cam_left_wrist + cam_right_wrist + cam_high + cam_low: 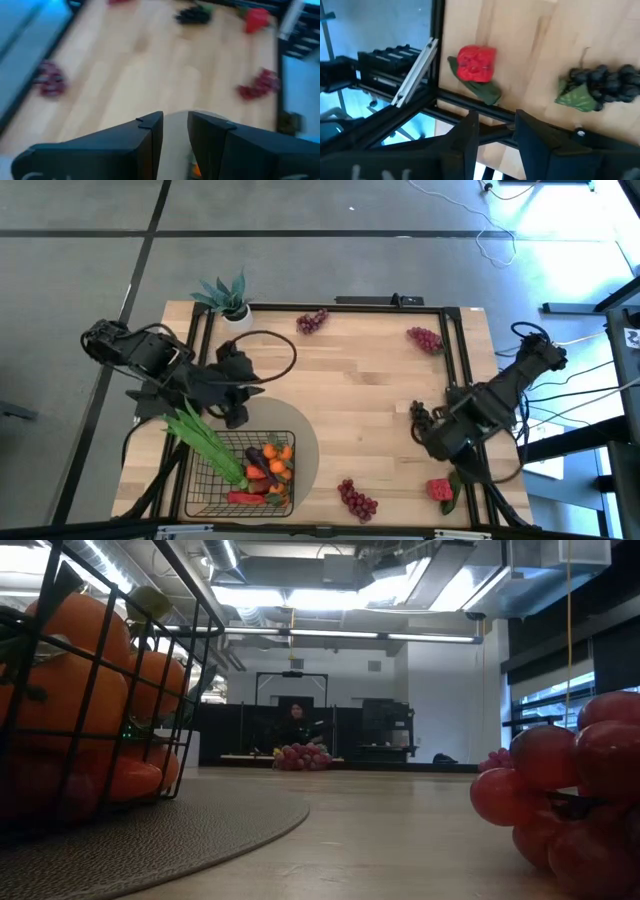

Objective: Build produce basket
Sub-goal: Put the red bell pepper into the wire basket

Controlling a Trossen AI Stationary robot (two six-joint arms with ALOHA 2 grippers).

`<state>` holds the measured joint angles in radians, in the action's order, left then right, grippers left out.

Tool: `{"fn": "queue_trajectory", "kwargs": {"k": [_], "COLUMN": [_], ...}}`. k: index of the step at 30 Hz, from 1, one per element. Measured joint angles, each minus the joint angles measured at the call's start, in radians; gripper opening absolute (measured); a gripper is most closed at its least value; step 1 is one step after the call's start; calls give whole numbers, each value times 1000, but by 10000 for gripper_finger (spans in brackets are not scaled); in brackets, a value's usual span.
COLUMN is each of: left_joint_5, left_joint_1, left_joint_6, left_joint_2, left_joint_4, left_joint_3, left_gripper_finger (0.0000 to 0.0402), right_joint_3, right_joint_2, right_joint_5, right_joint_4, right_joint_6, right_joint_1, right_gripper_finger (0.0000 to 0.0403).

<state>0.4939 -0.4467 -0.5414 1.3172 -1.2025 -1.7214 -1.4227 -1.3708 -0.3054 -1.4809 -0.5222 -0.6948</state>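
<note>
**Basket Loaded at the Near-Left Corner, Both Arms Empty**

The basket sits at the table's near-left corner in the high view, resting on a grey round mat. Its long axis runs side to side, and the near side stops just short of the table's edge frame. Inside lie orange tangerines, a dark purple piece and a red pepper. A long green leek lies diagonally across its left side — its long axis runs from the basket's middle up and out over its far-left rim, toward the left arm.

The left gripper hovers just beyond the basket's far edge; its wrist view shows its fingers a narrow gap apart with nothing between them. The right gripper hovers near the table's right side, its fingers likewise slightly spread and pinching nothing.

Loose produce is scattered well apart: one purple grape bunch at the far edge, another at the far right, a third near the front edge just beside the mat, and a red bell pepper at the near right close to the table's frame rail. The right wrist view also shows a dark grape bunch with a green leaf — near the bell pepper. A potted teal-leaved plant stands at the far-left corner. Between basket and loose fruit the wooden table lies bare.
</note>
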Motion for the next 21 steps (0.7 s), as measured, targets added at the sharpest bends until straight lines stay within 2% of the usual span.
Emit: {"fn": "queue_trajectory", "kwargs": {"k": [4,7,14,21], "left_joint_5": [-162,-222,-233,-223], "left_joint_1": [31,47,55,54], "left_joint_6": [55,90,160,161], "left_joint_2": [23,31,39,39], "left_joint_4": [57,85,98,87], "left_joint_3": [0,0,1,1], "left_gripper_finger": [78,78,79,81], "right_joint_3": [7,7,7,7], "right_joint_2": [0,0,0,0], "right_joint_5": [0,0,68,77], "right_joint_4": [32,74,139,173], "right_joint_6": [-59,-109,-132,-210], "right_joint_1": [-76,-116,-197,-204], "right_gripper_finger": [113,113,113,113]}}
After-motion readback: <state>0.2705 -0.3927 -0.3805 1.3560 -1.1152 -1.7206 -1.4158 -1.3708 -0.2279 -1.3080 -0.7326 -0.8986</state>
